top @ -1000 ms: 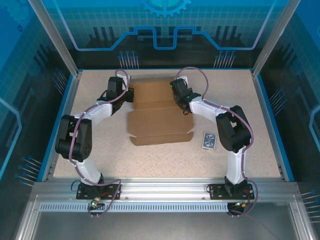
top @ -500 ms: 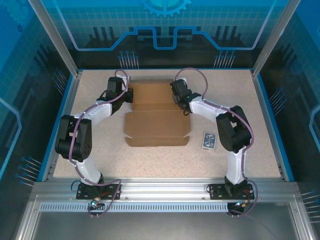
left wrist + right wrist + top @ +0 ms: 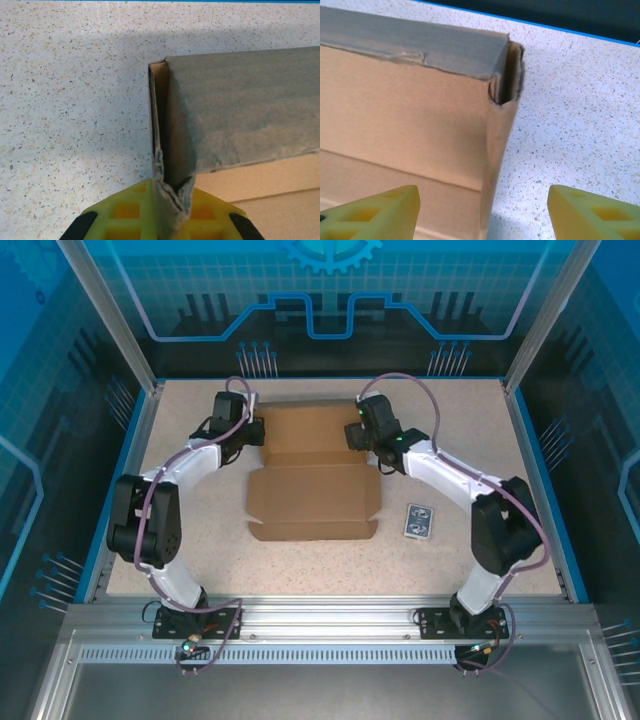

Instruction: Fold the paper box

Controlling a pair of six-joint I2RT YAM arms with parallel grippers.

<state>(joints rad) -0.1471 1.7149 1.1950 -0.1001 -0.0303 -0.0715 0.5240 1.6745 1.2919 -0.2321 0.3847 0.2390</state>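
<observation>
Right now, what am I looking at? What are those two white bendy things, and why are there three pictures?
Those are robot arms, a left arm and a right arm, bolted at the near edge of a speckled table. The big picture comes from a camera above and behind them. The other two come from a camera on each wrist, so you see yellow fingers up close. On the table lies a brown paper box, partly folded, with a small blue card pack beside it. The left end effector is pinching the box's upright side flap. The right end effector is open, a finger on each side of the other side wall, not squeezing it.
</observation>
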